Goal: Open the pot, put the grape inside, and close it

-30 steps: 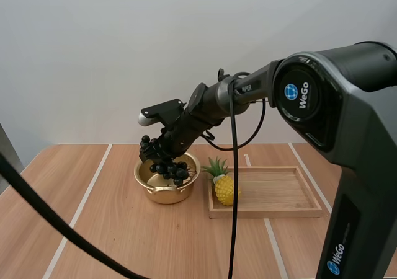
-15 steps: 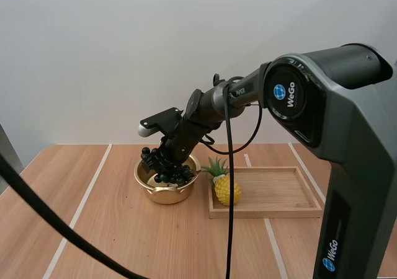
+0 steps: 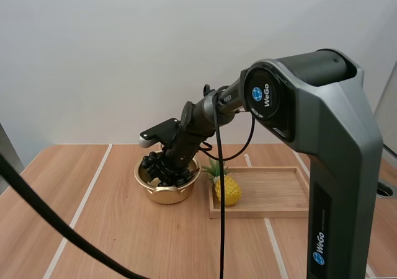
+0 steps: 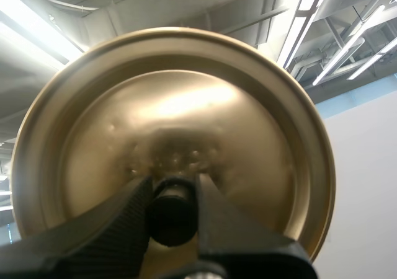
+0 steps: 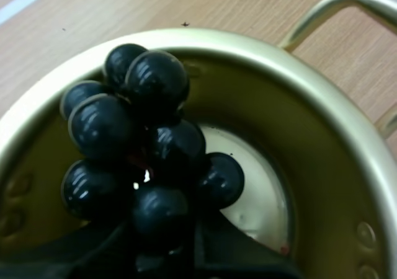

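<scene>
Right gripper [image 5: 162, 254] is closed on the grape bunch [image 5: 152, 149], pinching it at its near end. The bunch hangs inside the mouth of the gold pot [image 5: 322, 167], its berries above the pale floor. Whether it touches the floor cannot be told.

Left gripper [image 4: 173, 191] is clamped on the black knob [image 4: 172, 214] of the lid [image 4: 186, 105], which is held off the pot.

Risks, as judgement:
- The far-left berries sit close to the rim. Released here, the bunch could drape over the edge or roll out.
- Berries left proud of the rim would stop the lid seating flat.
- The fingers are deep among the berries, so opening and lifting may drag the bunch back out by a snagged stem.
- The pot looks light. A finger catching the wall or handle could shove or tip it.
- The lid is held by the knob alone, so it may swing or slip on the way back.

The surface is a flat wood-grain counter [image 3: 111, 229] with pale strips. It looks smooth, so the pot would likely slide easily.

Room: there is open counter to the left of and near the pot. On the right a toy pineapple [image 3: 227, 189] stands just beside the pot on a wooden tray [image 3: 279, 195], so clearance is tight on that side.
</scene>
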`<state>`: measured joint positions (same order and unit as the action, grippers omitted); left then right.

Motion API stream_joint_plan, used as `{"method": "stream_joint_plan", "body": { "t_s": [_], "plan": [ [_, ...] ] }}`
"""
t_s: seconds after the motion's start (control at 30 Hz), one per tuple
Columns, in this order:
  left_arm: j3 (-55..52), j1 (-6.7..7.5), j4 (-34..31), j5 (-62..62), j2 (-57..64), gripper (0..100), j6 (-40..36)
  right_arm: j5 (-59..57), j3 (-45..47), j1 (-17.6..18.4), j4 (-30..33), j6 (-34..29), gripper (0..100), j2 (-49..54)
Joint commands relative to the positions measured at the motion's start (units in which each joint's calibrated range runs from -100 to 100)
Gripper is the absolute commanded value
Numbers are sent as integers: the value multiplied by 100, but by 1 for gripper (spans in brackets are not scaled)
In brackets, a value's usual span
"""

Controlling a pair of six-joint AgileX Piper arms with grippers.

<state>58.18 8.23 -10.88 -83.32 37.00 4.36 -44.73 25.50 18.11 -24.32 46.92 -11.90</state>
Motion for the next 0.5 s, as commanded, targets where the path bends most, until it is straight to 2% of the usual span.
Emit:
{"method": "stream_joint_plan", "body": {
  "t_s": [0.0, 0.47],
  "plan": [
    [4, 8, -100, 7, 3, 0, -8, -418, 86, -30, 495, -110, 0, -81],
    [4, 8, -110, -9, 3, 0, -8, -351, 86, -30, 455, -110, 0, -82]
  ]
}}
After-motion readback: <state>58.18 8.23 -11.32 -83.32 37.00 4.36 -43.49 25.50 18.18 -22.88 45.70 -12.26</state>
